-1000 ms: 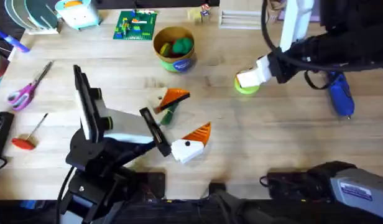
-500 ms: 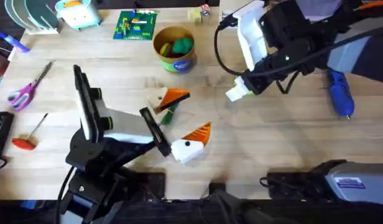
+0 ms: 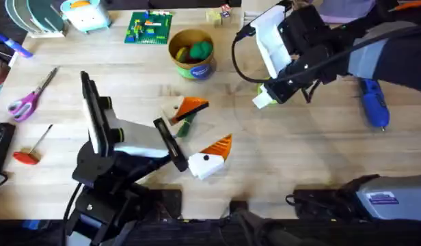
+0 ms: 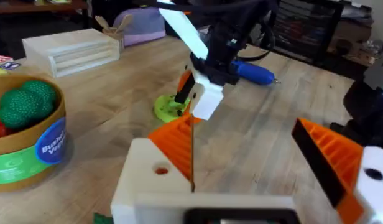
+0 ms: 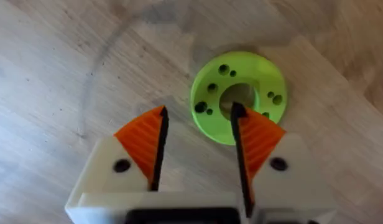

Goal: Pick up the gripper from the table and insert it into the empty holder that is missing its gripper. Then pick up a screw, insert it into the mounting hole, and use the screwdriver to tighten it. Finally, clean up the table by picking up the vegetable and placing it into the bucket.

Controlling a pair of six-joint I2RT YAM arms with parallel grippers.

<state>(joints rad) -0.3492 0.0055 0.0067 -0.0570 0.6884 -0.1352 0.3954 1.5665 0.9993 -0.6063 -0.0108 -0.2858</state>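
My left gripper (image 3: 214, 123) is open wide low over the table, its orange ribbed fingers (image 4: 176, 142) spread apart. The dark green vegetable (image 3: 184, 127) lies between them near their white bases. The yellow-tan bucket (image 3: 192, 53) stands behind it, holding round green and red pieces. My right gripper (image 3: 264, 100) hovers open just above a lime-green disc (image 5: 238, 93), one fingertip over the disc's centre hole. The blue screwdriver (image 3: 374, 102) lies at the right. The loose gripper piece, the holder and the screw are out of view.
Scissors (image 3: 26, 99) and a red-handled tool (image 3: 31, 150) lie at the left. A green brick plate (image 3: 149, 27) sits at the back beside the bucket. A pale wooden box (image 4: 70, 50) is at the back right. Bare wood lies between the two grippers.
The right arm has swung up and round, now looming larger at the upper right. Its gripper stays over the lime-green disc, shifted slightly toward me. The left arm has not moved.
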